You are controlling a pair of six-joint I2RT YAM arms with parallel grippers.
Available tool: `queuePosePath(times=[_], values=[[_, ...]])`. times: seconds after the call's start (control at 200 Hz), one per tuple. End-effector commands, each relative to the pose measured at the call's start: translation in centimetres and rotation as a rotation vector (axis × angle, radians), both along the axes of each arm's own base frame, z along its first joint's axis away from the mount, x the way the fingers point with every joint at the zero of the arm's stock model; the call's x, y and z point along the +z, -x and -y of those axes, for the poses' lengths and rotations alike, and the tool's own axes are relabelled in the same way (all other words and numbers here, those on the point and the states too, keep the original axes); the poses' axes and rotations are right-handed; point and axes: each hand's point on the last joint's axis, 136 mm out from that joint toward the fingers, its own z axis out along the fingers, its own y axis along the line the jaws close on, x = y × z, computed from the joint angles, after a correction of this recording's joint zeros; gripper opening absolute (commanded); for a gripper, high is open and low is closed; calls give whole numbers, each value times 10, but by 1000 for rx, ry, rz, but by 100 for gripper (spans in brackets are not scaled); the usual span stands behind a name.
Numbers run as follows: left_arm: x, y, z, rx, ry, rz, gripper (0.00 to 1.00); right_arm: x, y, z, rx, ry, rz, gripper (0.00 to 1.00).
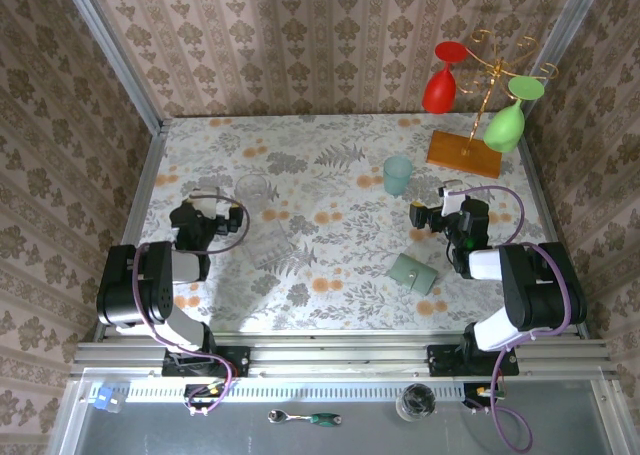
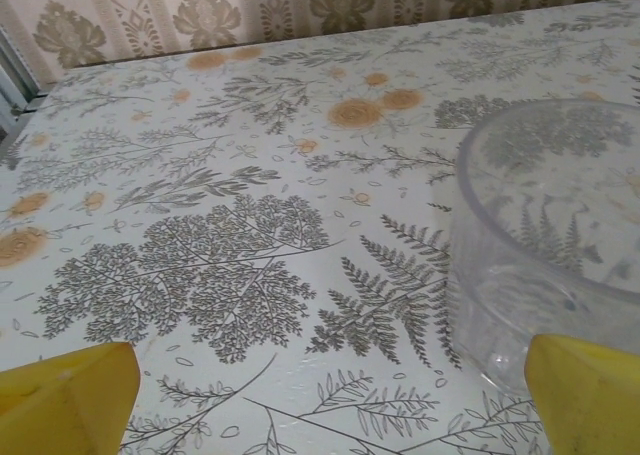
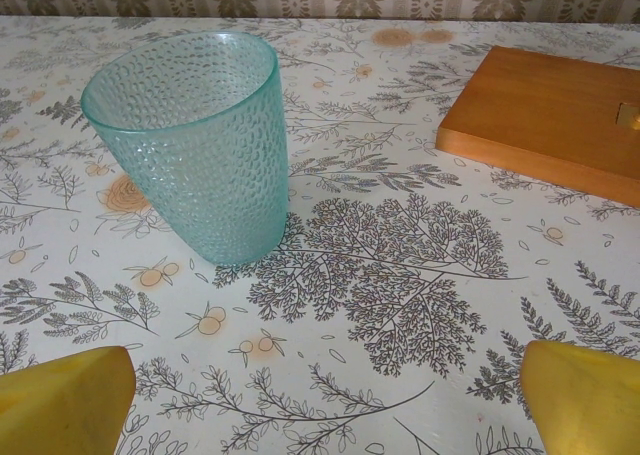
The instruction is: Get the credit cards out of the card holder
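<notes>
The card holder [image 1: 412,273], a small pale sage-green wallet, lies folded shut on the floral tablecloth at the near right. The credit cards are hidden. My right gripper [image 1: 435,203] hovers beyond the holder and points away from it, toward a teal dimpled cup [image 1: 397,175]. In the right wrist view that gripper [image 3: 328,400] is open, with bare cloth between its yellow fingertips [image 3: 65,400] and the teal cup [image 3: 190,140] ahead on the left. My left gripper [image 1: 208,203] is on the left side of the table, open [image 2: 330,405], with nothing between its fingers.
A clear tumbler [image 1: 253,193] stands just right of the left gripper, close to its right fingertip [image 2: 590,395]. A clear rectangular tray lies near it. A wooden-based rack [image 1: 465,153] at the back right holds red [image 1: 440,90] and green [image 1: 505,125] goblets. Walls enclose three sides.
</notes>
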Motion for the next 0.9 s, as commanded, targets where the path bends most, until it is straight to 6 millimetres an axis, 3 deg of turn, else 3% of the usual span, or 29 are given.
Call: queuePosePath(times=[0.0, 0.325, 0.66, 0.7, 0.725, 0.895], values=[[3, -5, -10, 50, 13, -6, 100, 8, -4, 1, 4, -12, 29, 100], [4, -4, -14, 108, -21, 9, 100, 9, -6, 5, -22, -10, 20, 100], [36, 6, -22, 192, -51, 35, 100, 26, -5, 4, -15, 0, -49, 100], [39, 7, -22, 201, -56, 20, 100, 22, -4, 6, -26, 8, -74, 100], [40, 7, -22, 207, -57, 9, 100, 33, -4, 7, -35, 12, -52, 100], [47, 16, -12, 237, -25, -115, 100, 44, 1, 13, -80, 10, -73, 98]])
